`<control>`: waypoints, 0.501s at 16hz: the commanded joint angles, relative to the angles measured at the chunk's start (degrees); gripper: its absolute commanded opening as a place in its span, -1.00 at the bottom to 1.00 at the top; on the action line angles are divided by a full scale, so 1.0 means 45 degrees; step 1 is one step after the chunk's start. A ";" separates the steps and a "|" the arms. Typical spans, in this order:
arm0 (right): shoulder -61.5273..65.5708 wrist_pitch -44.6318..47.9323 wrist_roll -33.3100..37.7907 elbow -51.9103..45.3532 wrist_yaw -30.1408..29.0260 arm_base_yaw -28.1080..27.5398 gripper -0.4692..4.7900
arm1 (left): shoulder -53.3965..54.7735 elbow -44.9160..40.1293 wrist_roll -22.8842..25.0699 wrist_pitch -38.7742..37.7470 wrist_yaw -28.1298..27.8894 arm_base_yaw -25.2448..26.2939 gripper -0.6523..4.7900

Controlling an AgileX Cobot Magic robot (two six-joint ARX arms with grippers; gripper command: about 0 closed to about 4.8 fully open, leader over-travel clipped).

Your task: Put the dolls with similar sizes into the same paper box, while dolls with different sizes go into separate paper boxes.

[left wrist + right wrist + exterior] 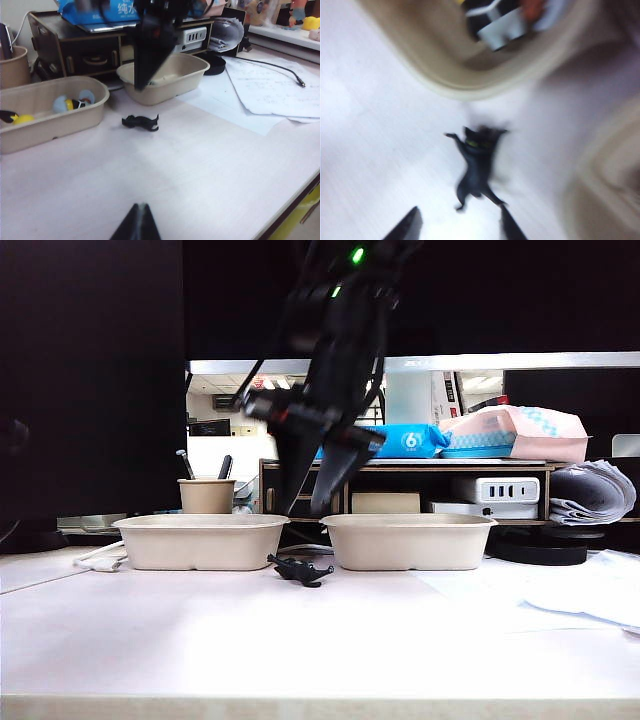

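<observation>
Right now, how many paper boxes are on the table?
2. The left box sits ahead of the cup; the right box sits beside it. The black creature lies before the gap between them.

Background, exterior view: beige cup (pixel 206 496) with pens at 9 o'clock; wooden shelf (pixel 400 485) centre, bearing blue packet (pixel 405 441); loose papers (pixel 575 590) at 4 o'clock.
</observation>
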 commanded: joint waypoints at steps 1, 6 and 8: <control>0.0248 0.0131 -0.0078 0.0034 0.0005 0.0087 -0.05 | 0.1292 0.0005 0.0024 0.0068 0.0019 0.0034 -0.78; 0.0855 0.0228 -0.0112 0.0010 0.0053 0.0083 0.00 | 0.3687 0.0005 0.0024 0.0058 0.0019 0.0029 -0.78; 0.1205 0.0117 -0.0117 0.0010 0.0058 0.0092 0.00 | 0.3716 0.0005 0.0024 0.0068 0.0015 0.0029 -0.78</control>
